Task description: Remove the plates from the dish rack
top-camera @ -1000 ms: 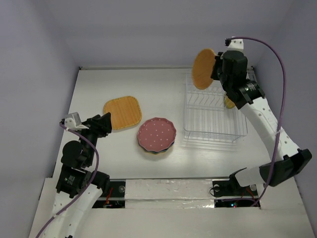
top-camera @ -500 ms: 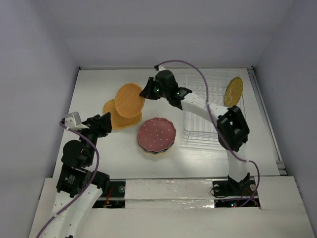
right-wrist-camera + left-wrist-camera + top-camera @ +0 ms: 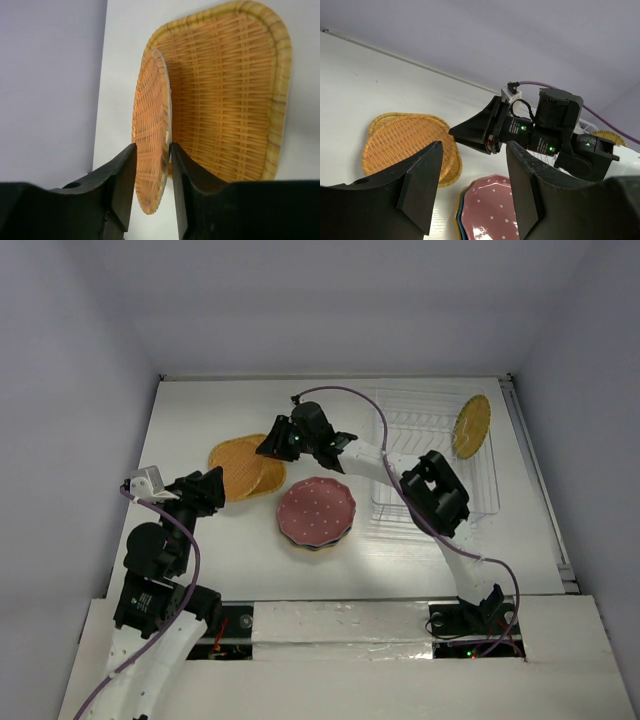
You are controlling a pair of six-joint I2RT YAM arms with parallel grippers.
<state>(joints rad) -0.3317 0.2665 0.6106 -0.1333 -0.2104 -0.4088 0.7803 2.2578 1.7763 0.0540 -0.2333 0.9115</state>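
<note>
plates, held item: one orange woven plate (image 3: 147,125) is clamped by its rim between the fingers of the right gripper (image 3: 151,147), jaws narrow on the edge. it sits low over a second woven plate (image 3: 225,100) lying flat on the table (image 3: 200,410); contact between the two cannot be told. a stack of round plates (image 3: 317,510), pink dotted one on top, lies just right of the woven pair. one more woven plate (image 3: 472,425) stands upright at the far right corner of the dish rack (image 3: 470,480).

right arm pose: elbow folded over the rack's near left part, forearm stretched left across the table, wrist beside the woven pair.

left arm pose: folded near its base, left gripper (image 3: 210,488) spread wide and empty, close to the woven plates' left edge.

change from earlier frames: one second ago the right arm held this plate high at the rack's far left corner. half a second ago the plate hung farther back and right of the lying one; it is now lower and almost fully over it. left arm and round stack are unchanged.
</note>
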